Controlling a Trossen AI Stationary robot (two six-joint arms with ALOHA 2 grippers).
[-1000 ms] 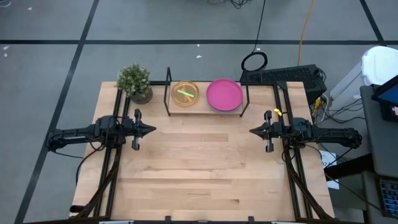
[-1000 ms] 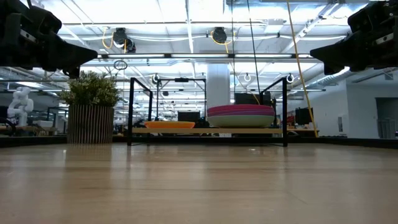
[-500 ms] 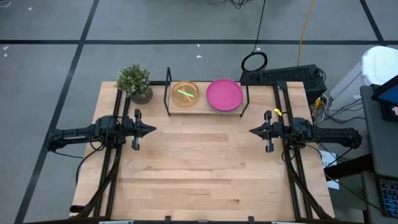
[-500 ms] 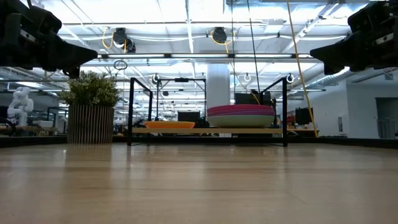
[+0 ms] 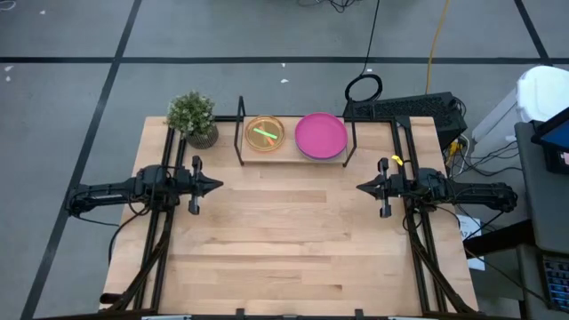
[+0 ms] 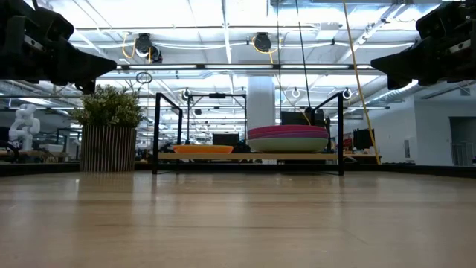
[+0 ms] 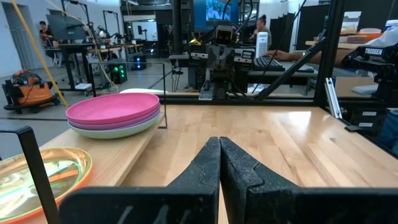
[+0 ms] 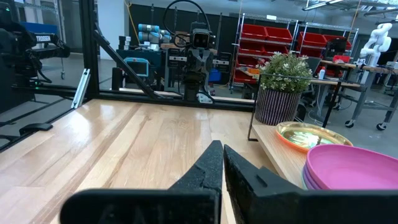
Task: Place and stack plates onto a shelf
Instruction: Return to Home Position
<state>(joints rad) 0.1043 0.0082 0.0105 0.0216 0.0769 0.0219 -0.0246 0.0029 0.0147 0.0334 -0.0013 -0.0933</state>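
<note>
While the magenta-topped stack and the small orange stack are sitting on the shelf, stacking looks done.
Empty, the left gripper and the right gripper are hovering, each pinched together.

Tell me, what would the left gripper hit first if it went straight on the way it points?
Most likely the right gripper, facing it across the table. Nothing stands between it and the left gripper.

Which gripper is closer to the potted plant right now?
Left. The left gripper hovers on the same side of the table as the potted plant, a short way from it. The right gripper is across the table on the opposite side.
</note>
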